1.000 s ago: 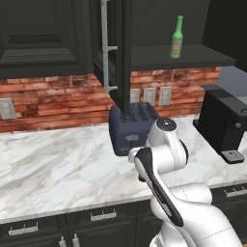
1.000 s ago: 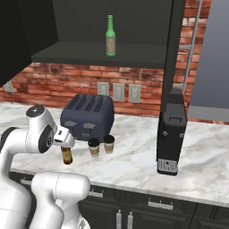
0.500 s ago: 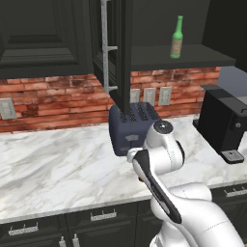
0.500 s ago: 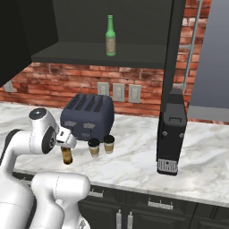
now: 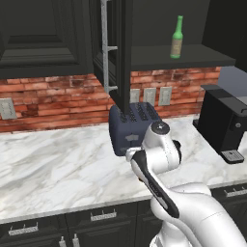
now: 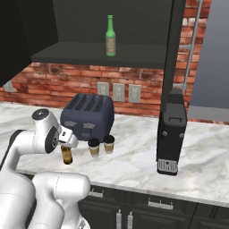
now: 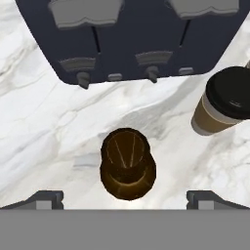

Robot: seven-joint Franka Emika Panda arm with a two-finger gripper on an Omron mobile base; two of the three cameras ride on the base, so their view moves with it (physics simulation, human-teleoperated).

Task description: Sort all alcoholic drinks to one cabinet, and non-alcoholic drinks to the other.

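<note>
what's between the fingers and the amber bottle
Nothing visible. In the hand view the amber bottle stands upright on the counter straight below the open gripper, with bare marble all round it. The nearest cup and the toaster stand clear of it.

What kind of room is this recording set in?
A rendered home kitchen, by the look of it: a marble counter carrying a dark toaster and a black coffee machine, backed by a red brick wall with outlets, dark cabinets above and below.
</note>
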